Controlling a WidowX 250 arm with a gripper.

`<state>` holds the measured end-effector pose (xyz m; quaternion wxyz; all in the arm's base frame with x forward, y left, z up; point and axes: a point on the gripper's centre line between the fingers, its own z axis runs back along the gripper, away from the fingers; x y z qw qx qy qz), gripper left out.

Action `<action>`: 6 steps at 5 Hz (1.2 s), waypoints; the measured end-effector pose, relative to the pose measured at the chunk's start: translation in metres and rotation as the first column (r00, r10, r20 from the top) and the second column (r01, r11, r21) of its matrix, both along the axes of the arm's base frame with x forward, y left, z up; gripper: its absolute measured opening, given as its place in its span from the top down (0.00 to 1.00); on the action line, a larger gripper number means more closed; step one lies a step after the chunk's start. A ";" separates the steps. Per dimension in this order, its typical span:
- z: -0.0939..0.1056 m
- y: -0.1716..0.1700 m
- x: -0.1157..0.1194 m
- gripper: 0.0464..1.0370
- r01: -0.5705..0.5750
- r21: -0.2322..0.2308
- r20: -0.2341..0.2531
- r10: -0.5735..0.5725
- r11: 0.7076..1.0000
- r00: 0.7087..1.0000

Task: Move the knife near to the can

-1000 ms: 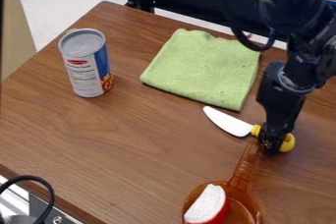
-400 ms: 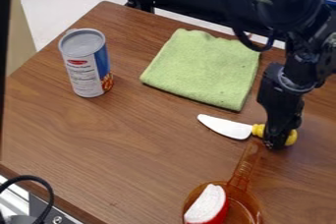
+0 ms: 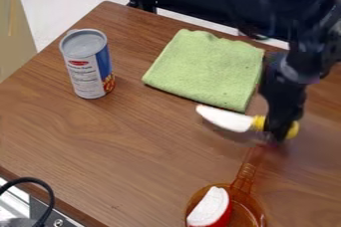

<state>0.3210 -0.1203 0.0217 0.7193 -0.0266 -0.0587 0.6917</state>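
Knife (image 3: 228,120) in hand: you have your tool (image 3: 275,130) closed around its yellow handle, with the blade looking just clear of the bench (image 3: 133,146) and pointing toward the left edge. Just beyond the blade lies the green cloth (image 3: 206,69); well apart, the can (image 3: 86,64) stands near that left edge, so your grasp looks done, while the carry across and set-down remain.
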 end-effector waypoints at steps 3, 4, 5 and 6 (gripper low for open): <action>0.050 0.009 -0.023 0.56 0.267 0.054 -0.017 -0.266 0.962 0.964; 0.064 0.033 -0.051 0.56 0.503 0.073 -0.013 -0.503 0.861 0.864; 0.067 0.057 -0.085 0.56 0.697 0.099 -0.042 -0.697 0.710 0.716; 0.058 0.079 -0.123 0.56 0.854 0.140 -0.184 -0.835 0.501 0.519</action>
